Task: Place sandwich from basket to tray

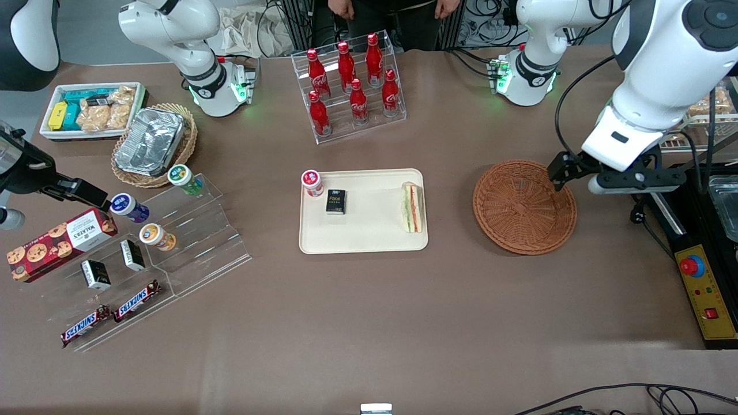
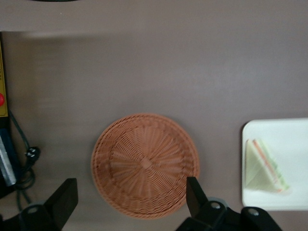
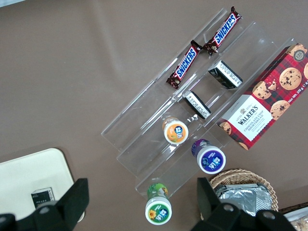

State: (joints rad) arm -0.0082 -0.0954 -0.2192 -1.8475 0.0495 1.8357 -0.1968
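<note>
On the tray (image 1: 369, 236), the soft, squashable sandwich (image 1: 413, 207) is already lying; if you're regripping, pinch the bread faces gently. Your gripper (image 2: 132, 199) is hovering wide open above the empty basket (image 1: 523, 206).

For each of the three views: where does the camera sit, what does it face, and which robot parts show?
Front view: high, facing both arms; sees tray, sandwich, basket, gripper above the basket's edge.
Left wrist view: looks straight down at the basket; open gripper shows.
Right wrist view: looks down at the snack rack; parked jaws show.
Front and left wrist views share basket, sandwich, tray.
</note>
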